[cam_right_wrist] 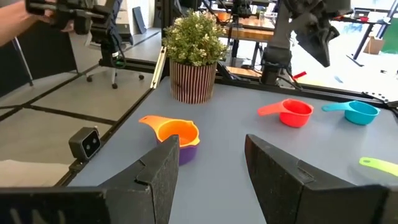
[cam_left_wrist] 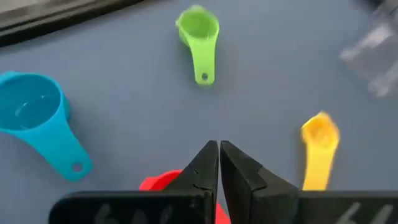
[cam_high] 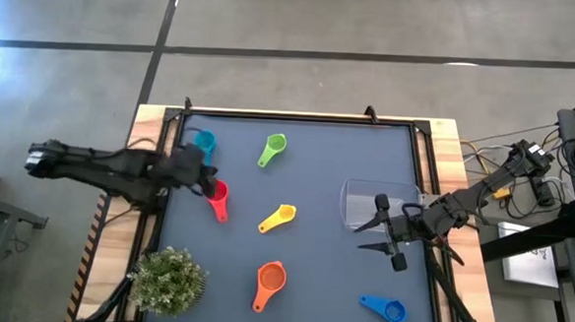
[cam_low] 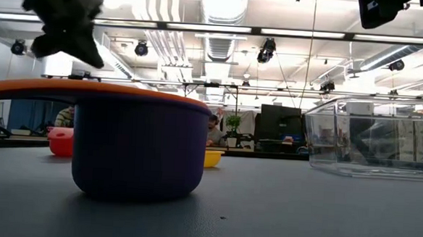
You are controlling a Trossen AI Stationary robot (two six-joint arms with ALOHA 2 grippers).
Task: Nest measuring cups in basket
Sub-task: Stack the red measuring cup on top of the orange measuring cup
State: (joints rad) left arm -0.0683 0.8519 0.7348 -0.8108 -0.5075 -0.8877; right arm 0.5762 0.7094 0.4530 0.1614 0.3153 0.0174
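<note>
Measuring cups lie loose on the blue-grey mat: teal (cam_high: 203, 142), red (cam_high: 218, 199), green (cam_high: 271, 148), yellow (cam_high: 278, 218) and blue (cam_high: 386, 307). The orange cup (cam_right_wrist: 174, 129) sits nested in the purple cup (cam_low: 137, 147). The clear basket (cam_high: 362, 202) stands at the right of the mat. My left gripper (cam_left_wrist: 219, 163) is shut and hangs in the air above the red cup (cam_left_wrist: 155, 182), touching nothing. My right gripper (cam_right_wrist: 211, 168) stands open and level beside the basket, nothing between its fingers.
A green potted plant (cam_high: 168, 281) stands at the mat's near left corner. A raised black frame (cam_high: 300, 117) runs along the mat's far edge. Bare mat lies between the yellow cup and the basket.
</note>
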